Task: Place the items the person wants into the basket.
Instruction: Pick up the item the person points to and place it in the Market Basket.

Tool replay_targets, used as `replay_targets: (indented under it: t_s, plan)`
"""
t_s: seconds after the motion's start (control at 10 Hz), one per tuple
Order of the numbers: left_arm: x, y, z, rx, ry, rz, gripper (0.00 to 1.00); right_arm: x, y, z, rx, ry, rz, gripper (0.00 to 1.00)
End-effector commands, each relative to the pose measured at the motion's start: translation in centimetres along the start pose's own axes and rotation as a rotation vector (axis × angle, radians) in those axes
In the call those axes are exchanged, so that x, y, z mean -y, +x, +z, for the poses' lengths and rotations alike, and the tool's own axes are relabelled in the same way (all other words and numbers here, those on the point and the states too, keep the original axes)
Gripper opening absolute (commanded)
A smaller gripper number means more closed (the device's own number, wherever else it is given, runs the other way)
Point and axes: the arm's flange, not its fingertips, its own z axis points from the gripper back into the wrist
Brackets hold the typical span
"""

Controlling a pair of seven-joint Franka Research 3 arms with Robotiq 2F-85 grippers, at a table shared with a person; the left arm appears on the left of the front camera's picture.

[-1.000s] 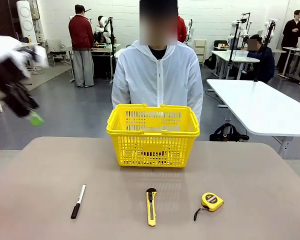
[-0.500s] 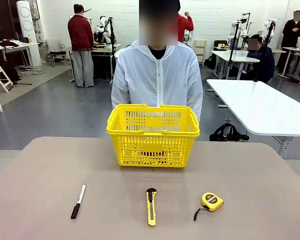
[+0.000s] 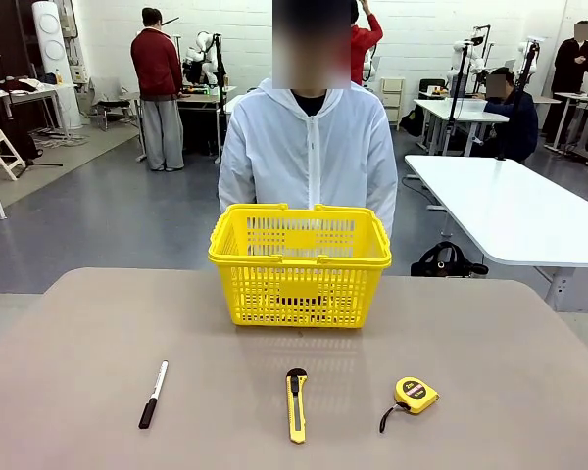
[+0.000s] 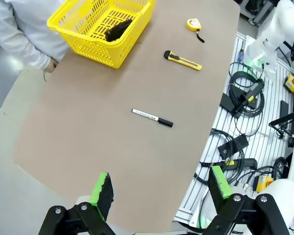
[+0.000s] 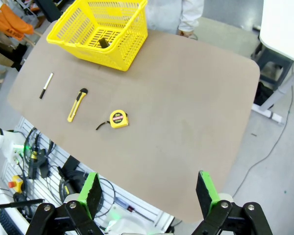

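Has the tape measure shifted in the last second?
No. The tape measure sits where it was, just right of the knife, on the near side of the basket.

— What sort of place are we in?
— We'd say a robotics lab hall. We see a white brick wall [image 3: 421,29], a bare grey floor [image 3: 127,215] and white worktables [image 3: 514,211] with people [image 3: 158,69] at them.
— And beside our table [image 3: 529,333]?
— We see cables [image 4: 245,98] and a red-button stop box [image 4: 290,81] on a slotted plate [image 4: 272,147].
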Motion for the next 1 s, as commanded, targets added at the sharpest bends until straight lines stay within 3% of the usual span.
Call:
replay_targets:
  t_s: [0.0,0.9]
  plan:
    - [-0.15,-0.30,0.43,0.015,-0.005,-0.009,1.00,-0.12,-0.03,-0.23,0.011,0.029,0.011,1.00]
    - [-0.15,-0.30,0.43,0.015,-0.005,-0.009,1.00,-0.12,-0.03,-0.23,0.011,0.029,0.011,1.00]
